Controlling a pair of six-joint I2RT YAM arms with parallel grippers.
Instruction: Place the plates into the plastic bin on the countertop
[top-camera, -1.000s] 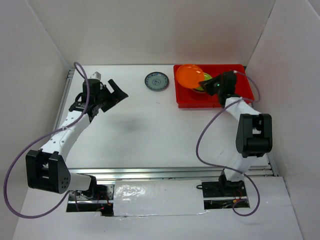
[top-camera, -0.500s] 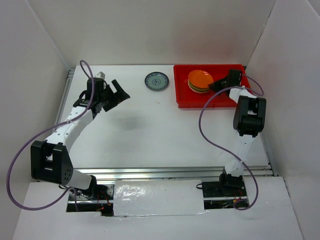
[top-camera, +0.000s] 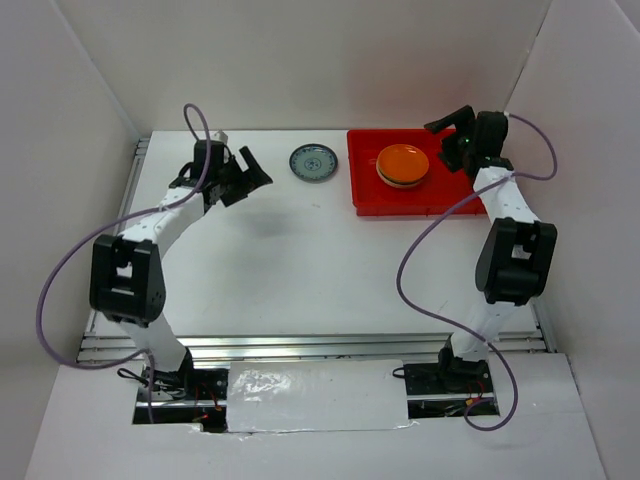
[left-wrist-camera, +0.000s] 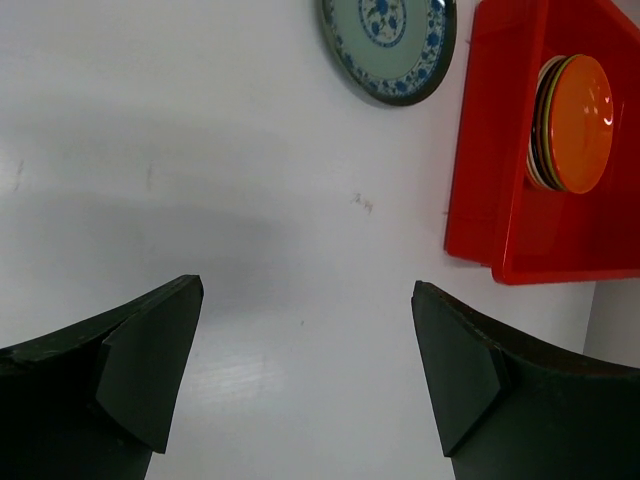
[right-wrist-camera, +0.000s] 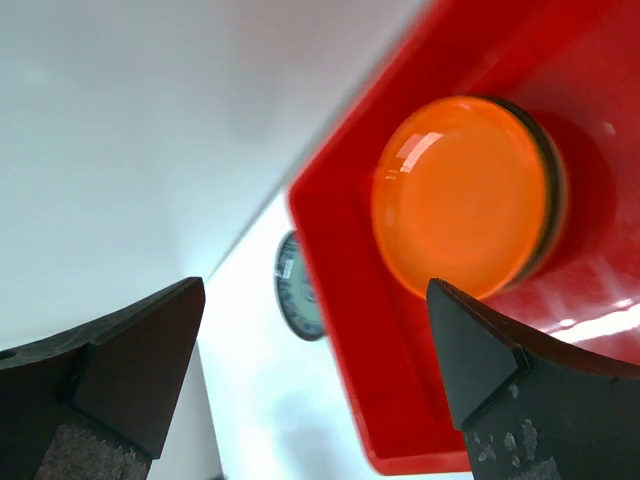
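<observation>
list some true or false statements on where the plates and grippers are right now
1. The orange plate lies on top of other plates inside the red bin. True.
2. The blue-grey patterned plate is in the bin. False: it lies on the countertop, just left of the bin.
3. The left gripper is shut on a plate. False: it is open and holds nothing.
4. The right gripper is open and empty. True.
</observation>
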